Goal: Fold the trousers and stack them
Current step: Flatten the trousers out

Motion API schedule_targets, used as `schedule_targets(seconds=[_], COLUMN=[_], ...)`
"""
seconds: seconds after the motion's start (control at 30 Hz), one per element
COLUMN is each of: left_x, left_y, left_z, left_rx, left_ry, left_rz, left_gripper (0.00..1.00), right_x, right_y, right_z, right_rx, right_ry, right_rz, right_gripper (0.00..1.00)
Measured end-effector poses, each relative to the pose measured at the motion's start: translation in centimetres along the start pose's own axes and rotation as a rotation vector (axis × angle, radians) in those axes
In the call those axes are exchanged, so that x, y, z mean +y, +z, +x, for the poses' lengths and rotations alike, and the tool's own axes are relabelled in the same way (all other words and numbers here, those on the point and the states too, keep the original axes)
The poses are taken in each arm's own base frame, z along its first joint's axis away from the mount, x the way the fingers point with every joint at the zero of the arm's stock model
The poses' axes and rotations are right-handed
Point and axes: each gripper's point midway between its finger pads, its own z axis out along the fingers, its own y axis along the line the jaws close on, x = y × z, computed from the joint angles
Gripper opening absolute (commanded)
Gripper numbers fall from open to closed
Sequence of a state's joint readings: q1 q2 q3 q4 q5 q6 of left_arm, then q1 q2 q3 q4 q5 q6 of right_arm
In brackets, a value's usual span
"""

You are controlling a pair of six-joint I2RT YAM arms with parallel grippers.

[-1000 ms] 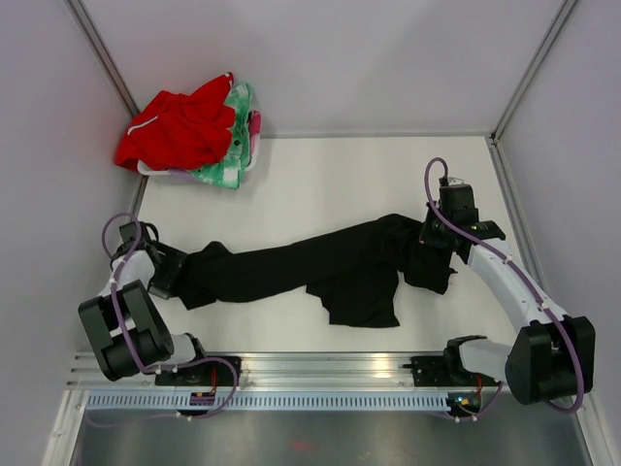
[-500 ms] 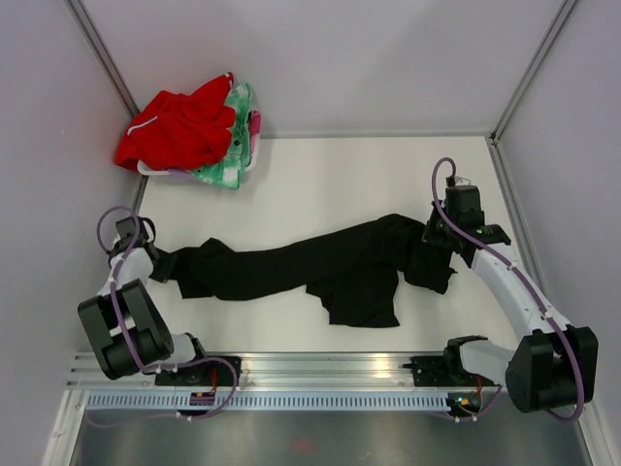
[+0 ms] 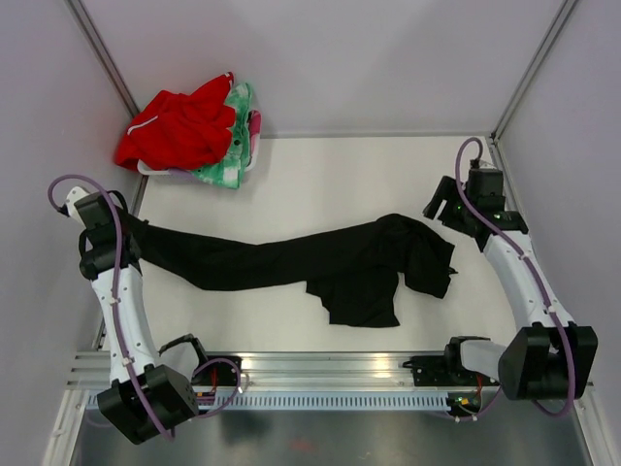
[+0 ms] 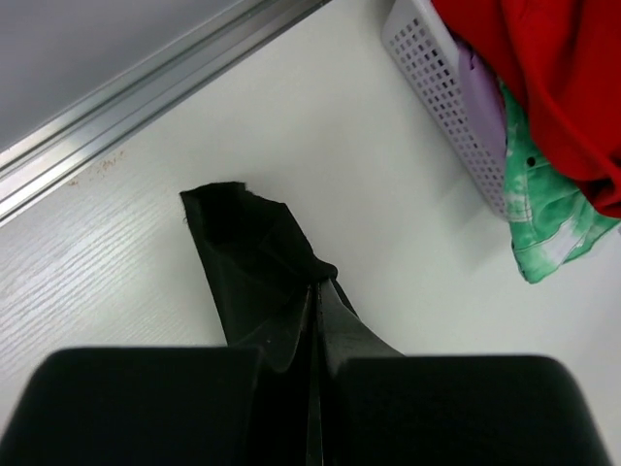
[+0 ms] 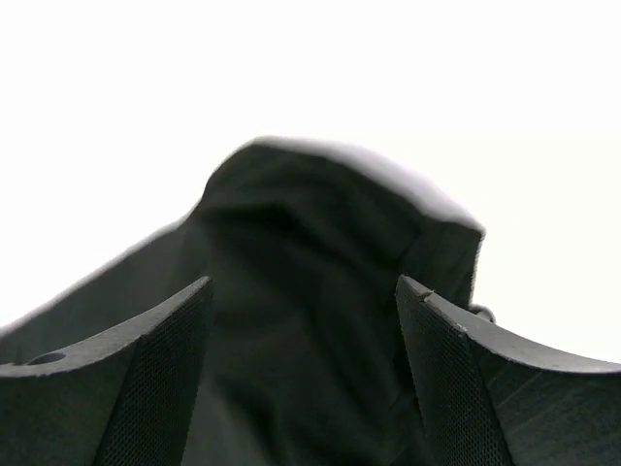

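Note:
The black trousers lie stretched across the table, one leg pulled long toward the left and the bunched waist end at the right. My left gripper is shut on the end of that leg at the table's left edge. In the left wrist view the jaws pinch the black cloth, whose tip hangs past them. My right gripper hovers open just behind the right end of the trousers. In its wrist view the fingers stand wide apart with the dark cloth under them.
A white basket at the back left corner holds a red garment and a green-and-pink patterned cloth; both show in the left wrist view too, the basket close by. Walls enclose the table on three sides. A metal rail runs along the near edge.
My left gripper shut on the leg end and lifted it back and to the left, stretching the leg. My right gripper opened and drew back to the right.

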State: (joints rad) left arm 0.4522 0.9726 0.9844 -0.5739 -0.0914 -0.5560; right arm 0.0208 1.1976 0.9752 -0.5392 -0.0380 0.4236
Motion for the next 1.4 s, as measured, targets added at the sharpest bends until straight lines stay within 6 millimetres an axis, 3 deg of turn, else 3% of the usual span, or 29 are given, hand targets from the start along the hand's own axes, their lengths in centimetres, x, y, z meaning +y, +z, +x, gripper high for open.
schedule_targets(seconds=[0.1,0.2,0.27,0.37,0.53,0.77,0.9,1.13,1.4], left_x=[0.4,0.5,0.5,0.8,1.4,2.4,2.5,2.5,2.3], left_y=[0.2,0.2,0.2,0.2,0.4,0.6,0.5,0.2,0.2], left_z=[0.9,1.2,1.3,1.7,2.8,4.5,4.5,4.6,5.0], left_rx=[0.04,0.054,0.056,0.065,0.09,0.123,0.122,0.117,0.128], left_ry=[0.005,0.007,0.009,0.017,0.027,0.031,0.031,0.031,0.037], left_rz=[-0.017,-0.017,-0.018,-0.023,-0.037,-0.056,-0.055,-0.048,-0.041], left_gripper=[0.02,0.02,0.02,0.02,0.02,0.02,0.02,0.02,0.02], right_x=[-2.2,-4.5,-5.4,-5.8,-5.7,-3.4,-2.8,-4.7,-6.2], right_y=[0.7,2.0,3.2,4.5,4.6,1.8,0.2,-1.3,0.3], right_z=[-2.7,-2.8,-1.3,2.5,7.5,7.6,9.2,12.9,17.0], right_rx=[-0.047,-0.038,-0.001,0.087,0.198,0.148,0.171,0.21,0.285], right_ry=[0.077,0.147,0.183,0.222,0.263,0.243,0.243,0.335,0.549], right_rz=[0.043,0.087,0.097,0.086,0.037,-0.1,-0.13,-0.014,0.09], right_gripper=[0.82,0.82,0.81,0.79,0.76,0.69,0.67,0.67,0.68])
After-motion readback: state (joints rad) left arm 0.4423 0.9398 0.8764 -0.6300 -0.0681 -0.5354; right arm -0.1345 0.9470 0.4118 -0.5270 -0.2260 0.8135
